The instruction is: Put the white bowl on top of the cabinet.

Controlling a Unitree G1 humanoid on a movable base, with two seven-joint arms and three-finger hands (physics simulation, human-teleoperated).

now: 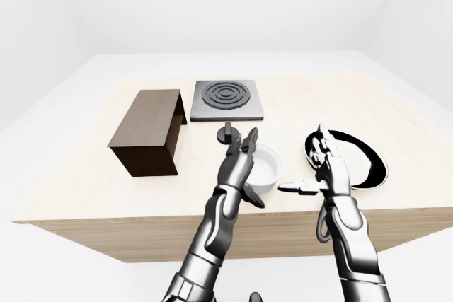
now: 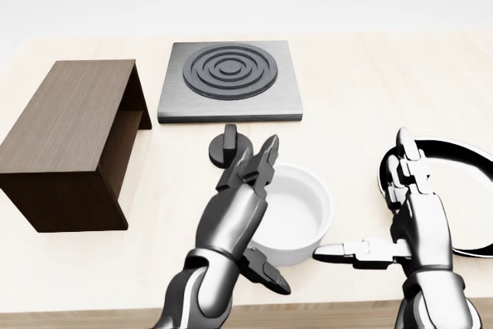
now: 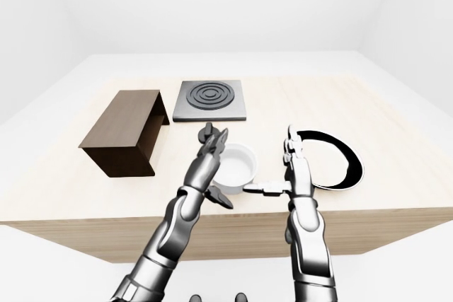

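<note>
The white bowl (image 2: pixel 300 209) stands upright on the light wooden table (image 2: pixel 370 90), low in the head view. My left hand (image 2: pixel 269 219) is open, fingers pointing up past the bowl's upper left rim and hiding that side, thumb low beside the wall. My right hand (image 2: pixel 362 198) is open just right of the bowl, its thumb pointing at the bowl's lower right wall with a small gap between. The dark wooden cabinet (image 2: pixel 69 125) lies at the left, its top bare and its open side facing right.
A grey stove plate with black rings (image 2: pixel 229 78) lies above the bowl, with a black knob (image 2: pixel 228 146) between them. A black pan (image 2: pixel 458 190) sits at the right, partly behind my right hand. The table's near edge runs just below both hands.
</note>
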